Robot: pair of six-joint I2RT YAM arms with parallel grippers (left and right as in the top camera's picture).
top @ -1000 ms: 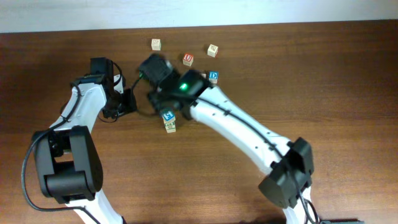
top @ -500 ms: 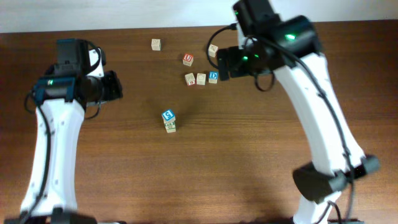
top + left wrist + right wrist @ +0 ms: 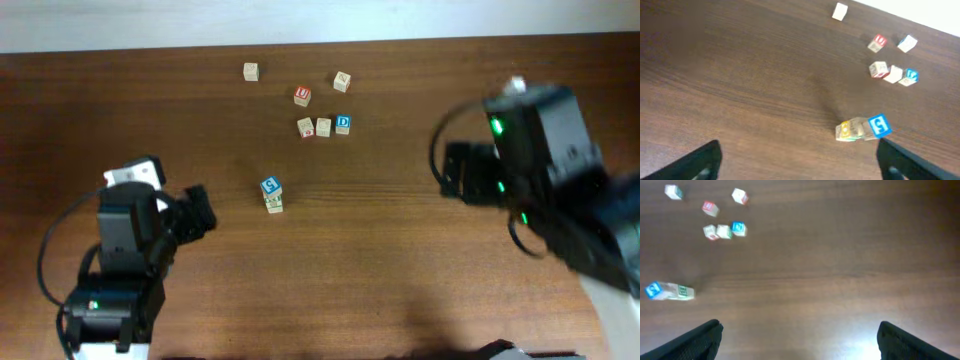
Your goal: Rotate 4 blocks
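Overhead first. Finds the left gripper low at the near left and the right gripper far out at the right, both well apart from everything on the dark wooden surface. Differs sharply from a second ago: then had the right arm stretched across the middle, gripper down at the small pale wooden alphabet blocks, with the left gripper waiting close by. Half a second ago already had both lifted off to the sides.

Leaves the blocks in the same spot throughout, near the middle of the surface, pressed together. Shows a blue face with a white curvy letter at one end and a yellow-green face at the other. Shows them stacked, but cannot tell how many. Further back, shows the red-faced "U" cube, the blue-faced "D" cube and four loose pale cubes, all unmoved.

Left wrist next. Shows the left gripper spread wide, with only bare surface between the fingers. Puts the blocks ahead and to the right, untouched.

Right wrist last. Shows the right gripper equally wide and empty, with the blocks far off at the left edge.

Reads as a release and retreat: probably the end of one turn, perhaps of the whole job. Cannot confirm four turns from here.
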